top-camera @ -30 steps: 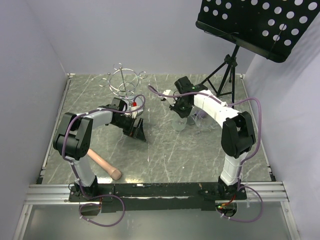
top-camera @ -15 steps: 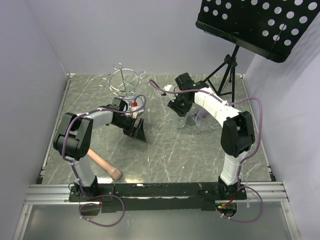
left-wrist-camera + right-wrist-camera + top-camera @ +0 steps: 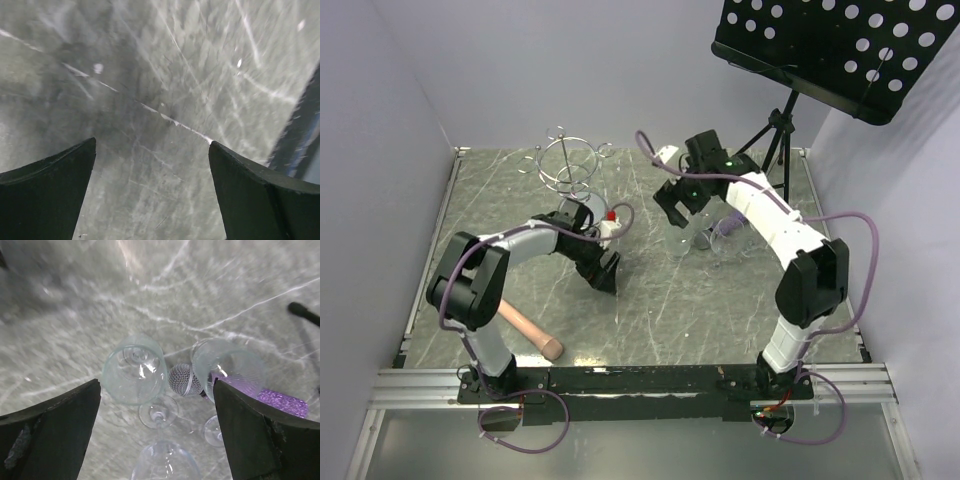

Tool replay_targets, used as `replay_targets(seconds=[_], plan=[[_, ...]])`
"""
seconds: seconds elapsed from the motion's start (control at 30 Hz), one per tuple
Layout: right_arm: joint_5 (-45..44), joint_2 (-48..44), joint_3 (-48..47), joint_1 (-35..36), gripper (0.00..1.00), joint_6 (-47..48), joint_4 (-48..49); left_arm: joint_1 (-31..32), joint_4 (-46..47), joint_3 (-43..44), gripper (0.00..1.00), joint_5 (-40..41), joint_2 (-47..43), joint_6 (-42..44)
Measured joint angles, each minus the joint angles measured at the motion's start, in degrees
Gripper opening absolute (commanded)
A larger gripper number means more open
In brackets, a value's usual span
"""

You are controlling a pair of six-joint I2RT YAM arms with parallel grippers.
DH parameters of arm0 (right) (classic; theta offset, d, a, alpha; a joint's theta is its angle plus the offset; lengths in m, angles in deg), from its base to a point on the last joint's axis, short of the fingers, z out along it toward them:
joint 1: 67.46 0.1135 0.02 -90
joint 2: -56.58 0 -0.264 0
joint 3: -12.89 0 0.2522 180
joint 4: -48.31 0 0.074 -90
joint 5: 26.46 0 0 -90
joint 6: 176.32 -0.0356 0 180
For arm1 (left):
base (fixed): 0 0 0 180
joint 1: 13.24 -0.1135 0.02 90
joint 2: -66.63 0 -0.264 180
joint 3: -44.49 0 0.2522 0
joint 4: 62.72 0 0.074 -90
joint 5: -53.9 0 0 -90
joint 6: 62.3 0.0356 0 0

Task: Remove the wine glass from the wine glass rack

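The wine glass rack [image 3: 566,165], a silver wire stand with a ring of loops, stands at the back left, and no glass shows on it. Four clear glasses stand upright on the marble right of centre. In the right wrist view they are the left glass [image 3: 135,369], the right glass [image 3: 228,371], the nearest glass [image 3: 165,462] and one mostly hidden by the right finger. My right gripper [image 3: 680,203] [image 3: 157,385] hovers open above them, touching none. My left gripper [image 3: 605,272] [image 3: 151,142] is open low over bare marble, in front of the rack.
A microphone [image 3: 184,380] with a purple glitter handle [image 3: 280,401] lies between the glasses. A black music stand [image 3: 840,50] on a tripod [image 3: 770,150] fills the back right. A wooden pestle [image 3: 530,330] lies at the front left. White walls enclose the table.
My right gripper has gone from shut at a glass rim to open and has lifted back, leaving that glass standing. My left gripper has shifted a little right and nearer.
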Motion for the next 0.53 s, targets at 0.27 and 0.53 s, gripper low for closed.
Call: replay_targets(seconds=[0.27,0.53], plan=[[2.1,-10.0,3.7,-1.3,1.0,-8.4,7.3,2.0,-1.0,-5.8,1.0,7.1,-11.5,8.5],[-2.1,-17.7,10.3,-1.4,1.0,-18.5,16.7,-1.0,-1.4,-7.0,1.0,7.3,-30.1,12.1]])
